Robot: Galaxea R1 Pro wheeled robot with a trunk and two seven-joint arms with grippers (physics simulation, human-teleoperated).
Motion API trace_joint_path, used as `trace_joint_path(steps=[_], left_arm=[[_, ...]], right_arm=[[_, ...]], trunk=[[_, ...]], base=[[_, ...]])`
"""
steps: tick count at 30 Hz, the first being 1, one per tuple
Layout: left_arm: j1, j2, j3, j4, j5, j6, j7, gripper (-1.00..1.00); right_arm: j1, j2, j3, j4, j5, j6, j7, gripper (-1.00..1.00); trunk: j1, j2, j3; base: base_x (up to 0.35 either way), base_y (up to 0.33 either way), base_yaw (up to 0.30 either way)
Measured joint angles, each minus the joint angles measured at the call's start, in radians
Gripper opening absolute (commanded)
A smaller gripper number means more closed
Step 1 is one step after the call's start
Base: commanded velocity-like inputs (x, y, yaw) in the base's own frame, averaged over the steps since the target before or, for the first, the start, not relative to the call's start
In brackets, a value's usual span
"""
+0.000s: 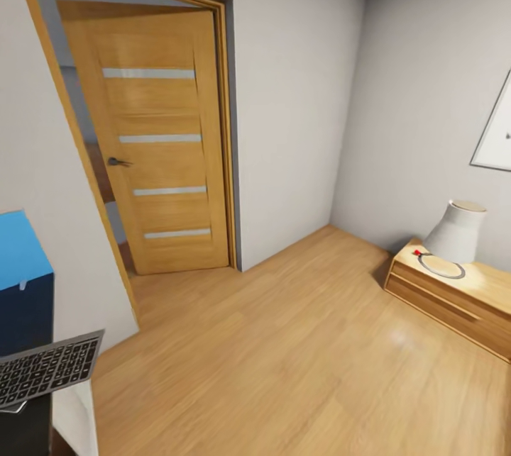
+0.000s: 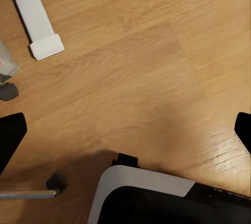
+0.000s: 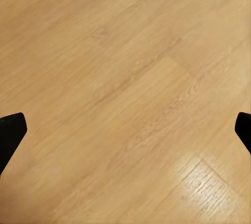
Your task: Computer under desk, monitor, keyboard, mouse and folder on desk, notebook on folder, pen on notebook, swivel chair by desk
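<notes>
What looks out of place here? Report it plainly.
The long dark grey keyboard juts out tilted at the head view's lower left, its end hanging past the white edge beneath it, with a bright blue block behind. Otherwise nothing stands out: the wooden door is ajar, and the white lamp is upright on the low wooden cabinet.

Keyboard [image 1: 46, 369] sitting at head view's lower left, folder [image 1: 21, 279] standing just behind it. Door [image 1: 152, 137] standing beyond, in wall at left. Low chest [image 1: 454, 300] lying along right wall, lamp [image 1: 456, 231] resting on it, picture [image 1: 497, 130] hanging above
</notes>
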Motion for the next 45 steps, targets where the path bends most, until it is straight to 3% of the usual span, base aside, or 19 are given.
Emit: trace_joint_path(steps=[45], left_arm=[[0.000, 0.001, 0.000, 0.000, 0.000, 0.005, 0.000, 1.00]], right_arm=[[0.000, 0.000, 0.000, 0.002, 0.000, -0.001, 0.000, 1.00]], trunk=[[0.000, 0.000, 0.000]], base=[[0.320, -0.004, 0.007]])
